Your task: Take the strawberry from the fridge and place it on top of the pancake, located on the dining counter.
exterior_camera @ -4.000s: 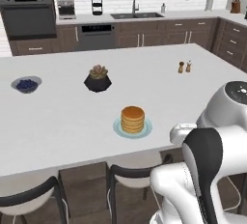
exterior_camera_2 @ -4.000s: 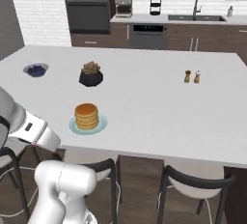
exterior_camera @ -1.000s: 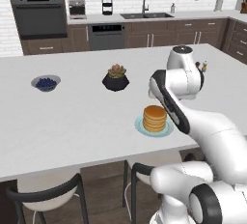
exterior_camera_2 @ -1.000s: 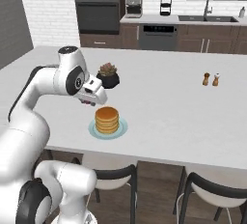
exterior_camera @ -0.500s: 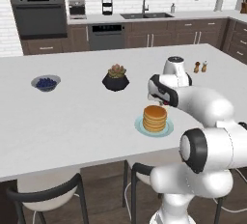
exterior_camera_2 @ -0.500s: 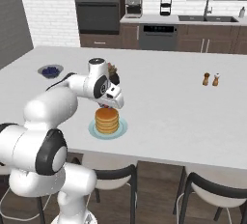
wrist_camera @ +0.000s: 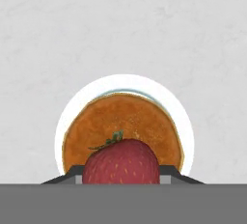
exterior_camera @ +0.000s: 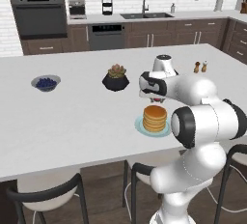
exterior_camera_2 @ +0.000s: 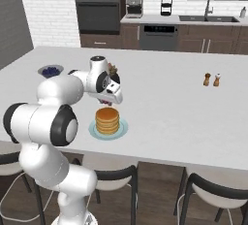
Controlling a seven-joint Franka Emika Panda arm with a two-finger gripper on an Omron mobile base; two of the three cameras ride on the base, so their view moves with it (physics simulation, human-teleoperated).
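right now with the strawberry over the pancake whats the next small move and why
Probably lower straight down a little, then open. The hand view shows the strawberry clamped in the gripper above the pancake, while the base view shows the hand hanging just above the stack on the dining counter.

The red strawberry (wrist_camera: 120,162), green leaves at its 12 o'clock, sits pinched between two dark fingertips directly above the golden-brown pancake (wrist_camera: 123,127) stack, which rests on a pale plate on the white dining counter (exterior_camera: 72,121).
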